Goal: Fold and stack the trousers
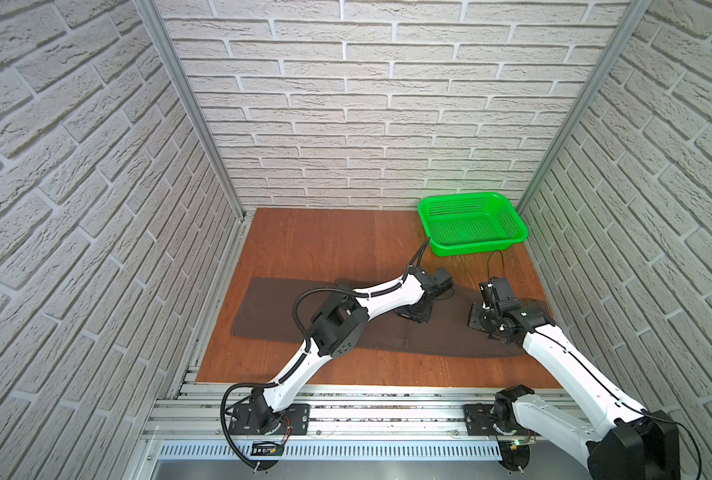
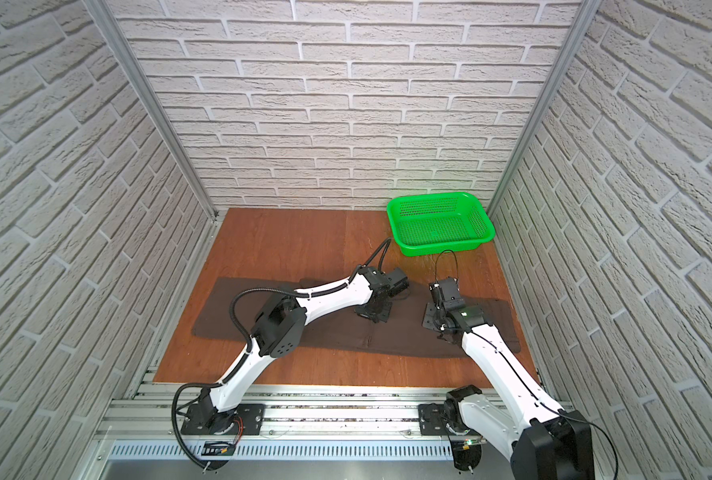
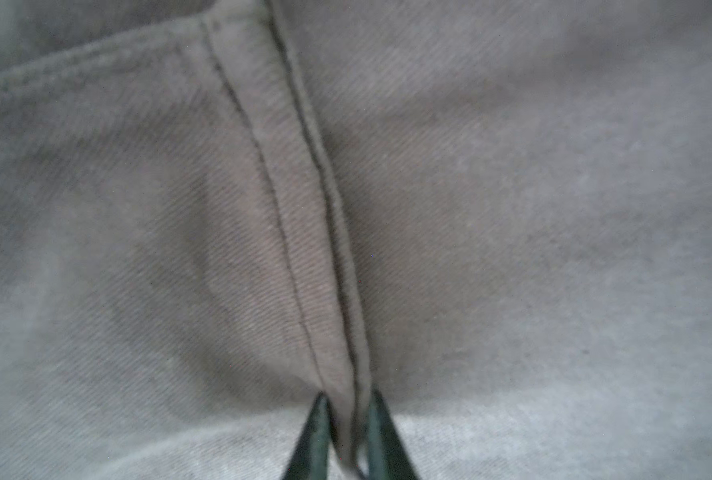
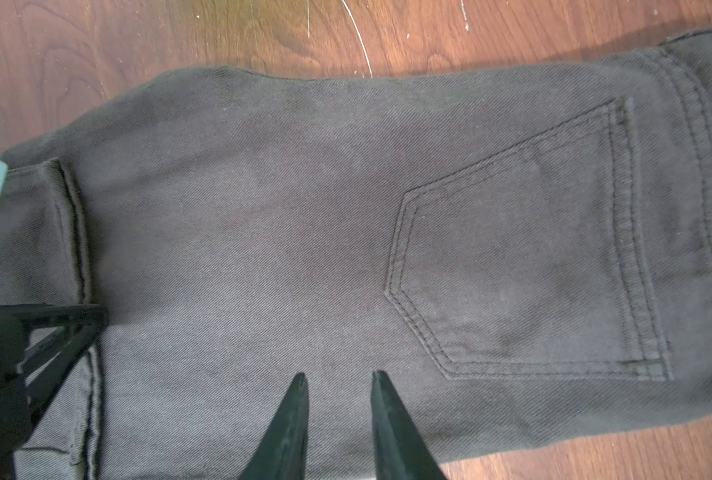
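The trousers (image 1: pixel 262 307) are lying flat and lengthwise across the near half of the wooden desk (image 1: pixel 325 245) in both top views, legs stretching toward the left and the waist end toward the right. Much of their middle is being hidden by the left arm and part of their right end by the right arm. The left tool (image 3: pixel 346 432) is pinching a raised, stitched seam (image 3: pixel 287 208) of the trousers between its dark tips. The left wrist view showing this is running soft, with nothing but cloth filling it. In the top views that tool is sitting low on the cloth, its tips lost beneath its own black body. The right tool (image 4: pixel 337 415) is holding its tips a little apart with nothing between them, pointing across the cloth beside a back pocket (image 4: pixel 524 249). Whether those tips are touching the fabric is hard to make out. A green basket (image 1: pixel 479 247) is standing at the far right corner of the desk, apart from the trousers.
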Robot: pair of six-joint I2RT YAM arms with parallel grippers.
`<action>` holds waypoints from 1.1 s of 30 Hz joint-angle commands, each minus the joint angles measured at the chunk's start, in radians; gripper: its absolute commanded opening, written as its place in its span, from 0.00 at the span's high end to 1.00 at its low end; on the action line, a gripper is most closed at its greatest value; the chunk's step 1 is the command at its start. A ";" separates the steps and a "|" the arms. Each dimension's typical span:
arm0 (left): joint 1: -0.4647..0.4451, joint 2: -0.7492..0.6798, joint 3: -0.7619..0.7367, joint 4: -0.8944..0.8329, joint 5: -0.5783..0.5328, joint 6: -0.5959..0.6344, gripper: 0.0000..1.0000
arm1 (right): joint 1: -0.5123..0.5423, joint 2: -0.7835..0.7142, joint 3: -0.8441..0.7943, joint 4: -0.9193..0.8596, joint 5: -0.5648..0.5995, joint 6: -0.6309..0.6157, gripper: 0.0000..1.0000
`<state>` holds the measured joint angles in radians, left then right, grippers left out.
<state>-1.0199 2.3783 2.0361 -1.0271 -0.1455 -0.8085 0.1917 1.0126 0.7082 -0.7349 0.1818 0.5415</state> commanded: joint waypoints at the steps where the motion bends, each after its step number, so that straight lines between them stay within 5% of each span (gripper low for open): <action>1: 0.011 -0.012 -0.002 -0.037 -0.044 0.007 0.92 | -0.006 0.011 -0.014 0.036 -0.008 -0.002 0.71; 3: 0.016 -0.035 -0.009 -0.047 -0.069 0.014 1.00 | -0.006 0.017 -0.016 0.038 -0.014 0.000 0.71; 15: 0.197 -0.498 -0.371 -0.137 -0.254 0.111 1.00 | -0.006 0.040 -0.049 0.086 -0.073 0.030 0.71; 23: 0.547 -0.821 -0.618 -0.232 -0.374 0.319 1.00 | -0.003 0.110 -0.039 0.128 -0.112 0.041 0.71; 33: 0.908 -0.869 -0.655 -0.111 -0.502 0.536 1.00 | -0.001 0.167 -0.026 0.144 -0.125 0.047 0.71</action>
<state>-0.1589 1.5105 1.4033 -1.1889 -0.5915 -0.3584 0.1917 1.1751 0.6674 -0.6174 0.0647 0.5724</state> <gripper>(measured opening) 0.070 0.286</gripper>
